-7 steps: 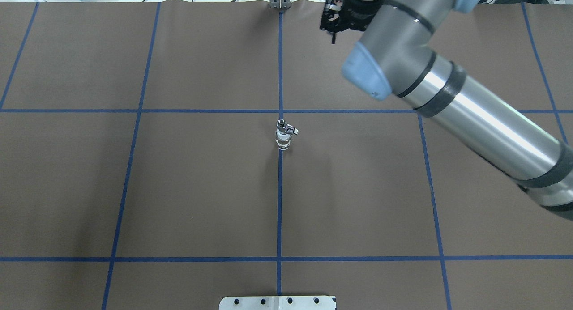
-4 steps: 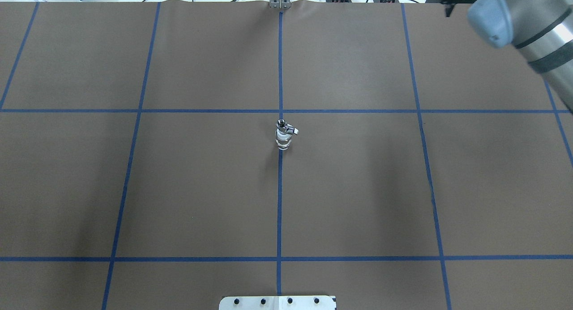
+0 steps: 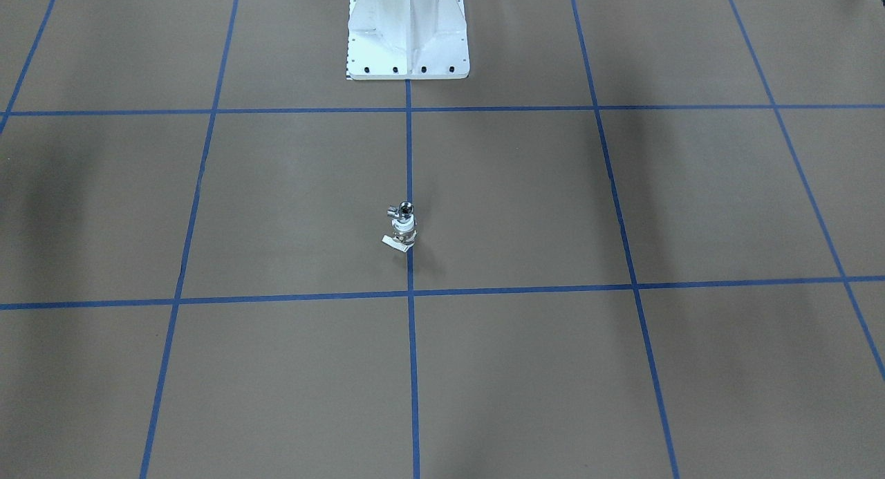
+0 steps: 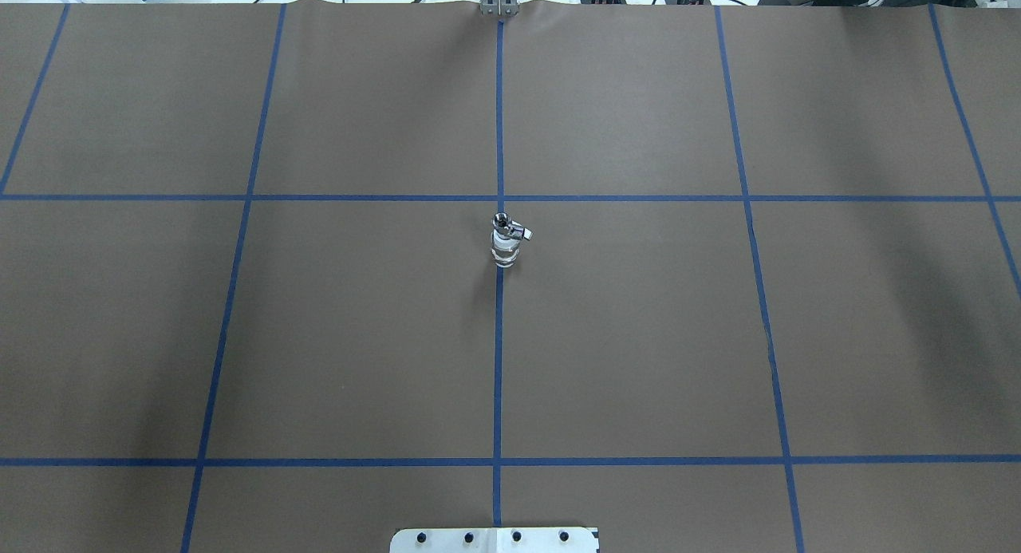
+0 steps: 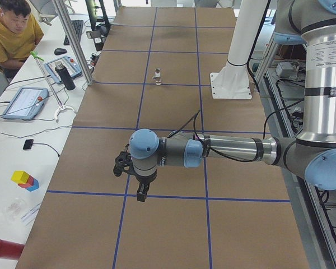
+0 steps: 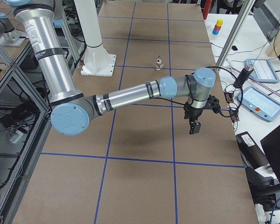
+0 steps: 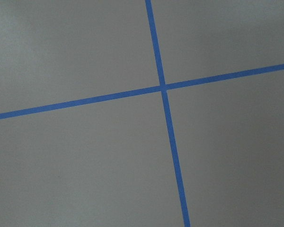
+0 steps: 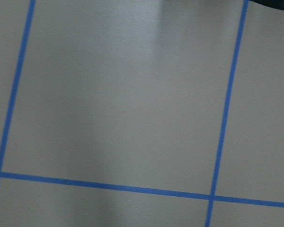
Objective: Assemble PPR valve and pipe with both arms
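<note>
A small white and chrome valve-and-pipe piece (image 4: 504, 240) stands upright on the blue centre line of the brown table; it also shows in the front view (image 3: 402, 227), the left view (image 5: 157, 75) and the right view (image 6: 159, 62). The left arm's black gripper (image 5: 141, 193) hangs over the table's left end, far from the piece. The right arm's black gripper (image 6: 192, 128) hangs over the table's right end, also far from it. I cannot tell whether either gripper is open or shut. Both wrist views show brown paper and blue tape, the right one also something black at its top edge.
The white bolted pedestal (image 3: 408, 30) stands at the robot's edge of the table. An operator (image 5: 11, 33) sits at a side bench with tablets (image 5: 23, 102), a black bottle (image 5: 67, 77) and coloured blocks (image 5: 25, 180). An aluminium post (image 6: 233, 44) stands at the middle of the far edge.
The right arm has swung from above the far middle of the table out to the right and has left the overhead view. The valve piece has not moved.
</note>
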Motion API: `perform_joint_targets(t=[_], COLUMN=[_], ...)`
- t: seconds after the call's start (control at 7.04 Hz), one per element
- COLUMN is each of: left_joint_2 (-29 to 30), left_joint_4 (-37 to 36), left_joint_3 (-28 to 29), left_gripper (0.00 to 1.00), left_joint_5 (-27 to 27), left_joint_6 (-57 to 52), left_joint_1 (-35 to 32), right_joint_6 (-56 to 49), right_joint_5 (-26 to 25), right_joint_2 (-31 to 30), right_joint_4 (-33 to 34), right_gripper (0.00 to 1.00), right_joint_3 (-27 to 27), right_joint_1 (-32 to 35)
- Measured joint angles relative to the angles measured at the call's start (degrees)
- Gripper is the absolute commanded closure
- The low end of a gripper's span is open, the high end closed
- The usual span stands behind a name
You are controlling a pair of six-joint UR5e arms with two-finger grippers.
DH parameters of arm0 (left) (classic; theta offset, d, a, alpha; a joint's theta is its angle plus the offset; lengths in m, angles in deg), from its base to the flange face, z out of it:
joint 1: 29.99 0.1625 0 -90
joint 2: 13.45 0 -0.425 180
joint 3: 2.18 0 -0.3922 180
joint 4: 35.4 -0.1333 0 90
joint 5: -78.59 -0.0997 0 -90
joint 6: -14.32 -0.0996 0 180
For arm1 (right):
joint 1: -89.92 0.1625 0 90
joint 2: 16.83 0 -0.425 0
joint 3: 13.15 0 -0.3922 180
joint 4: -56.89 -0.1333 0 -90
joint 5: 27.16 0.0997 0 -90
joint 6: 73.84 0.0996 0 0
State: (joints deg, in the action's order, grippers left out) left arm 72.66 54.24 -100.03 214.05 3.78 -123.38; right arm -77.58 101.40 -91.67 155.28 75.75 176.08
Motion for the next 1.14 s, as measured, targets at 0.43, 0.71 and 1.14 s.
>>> perform_joint_targets(t=[0.43, 0.71, 1.14], left_joint_2=[-1.45, -2.11, -4.89], left_joint_4=[0.32, 0.12, 0.54], left_joint_3=[-2.03, -4.20, -5.35], left_gripper=[0.00, 0.00, 0.00], left_joint_5=[0.24, 1.57, 1.84], left_joint_6=[0.03, 0.09, -0.23], left_joint_1=[-0.01, -0.05, -0.15], right_joint_6=[-4.90, -4.40, -1.07], right_joint_5=[2.10, 2.31, 2.37], right_joint_2=[-10.58, -12.10, -12.51], right_joint_4=[-5.10, -5.45, -5.49], right_gripper=[0.00, 0.00, 0.00], right_joint_3=[0.16, 1.06, 3.55], right_joint_1=[6.16, 7.81, 8.12])
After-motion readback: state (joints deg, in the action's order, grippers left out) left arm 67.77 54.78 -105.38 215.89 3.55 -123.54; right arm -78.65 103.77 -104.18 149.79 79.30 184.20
